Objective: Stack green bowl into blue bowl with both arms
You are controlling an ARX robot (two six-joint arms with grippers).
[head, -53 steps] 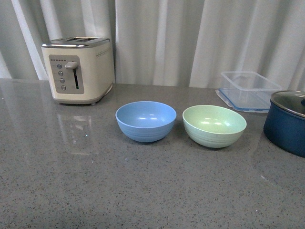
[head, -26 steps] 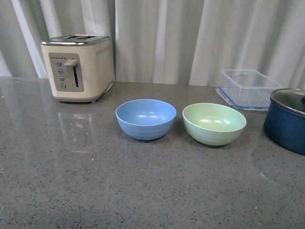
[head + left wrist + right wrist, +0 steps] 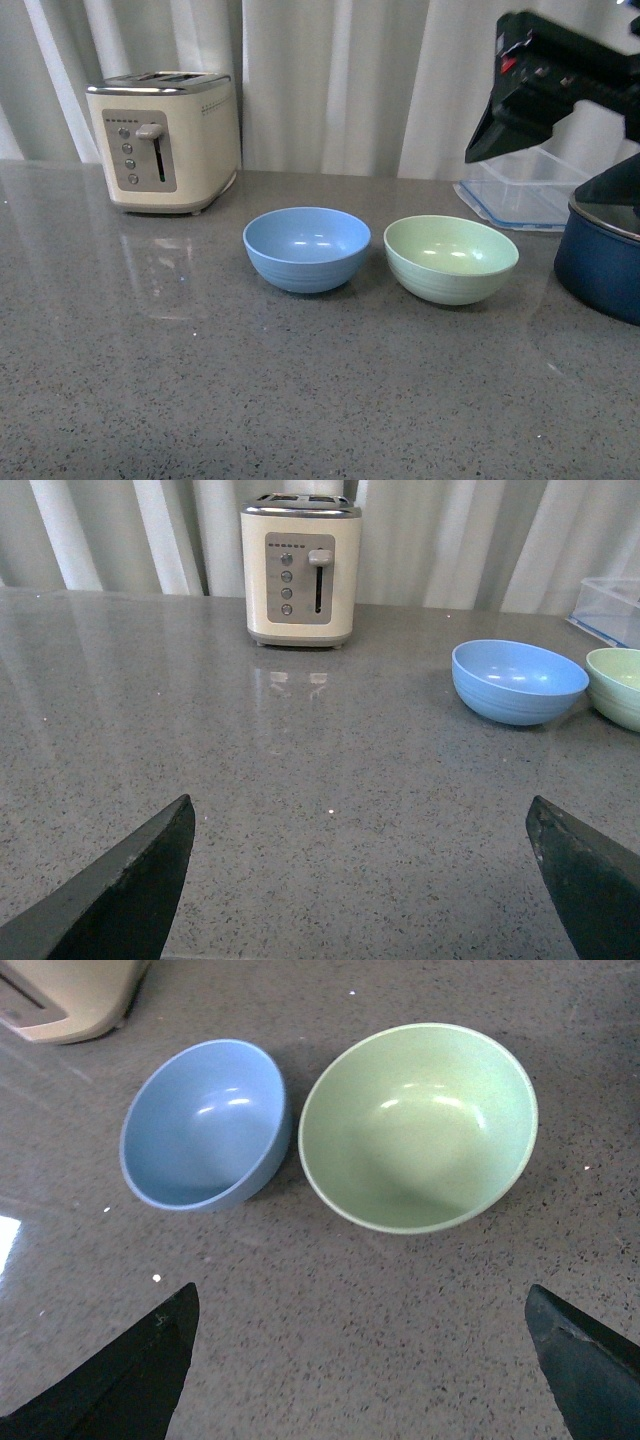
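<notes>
Here, pot point(image 3: 600, 270) near green bowl point(image 3: 451, 258), right arm point(image 3: 550, 80) seemingly overlapping container point(image 3: 515, 195)

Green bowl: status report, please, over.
Left gripper open, right gripper open. Pale mint-green round bowl upright beside light sky-blue round bowl, not stacked. Nothing between them.

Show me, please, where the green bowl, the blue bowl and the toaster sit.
green bowl point(image 3: 420, 1130), right wrist view, inside floor.
blue bowl point(image 3: 307, 238), front view, inside floor.
toaster point(image 3: 298, 580), left wrist view, front control panel.
</notes>
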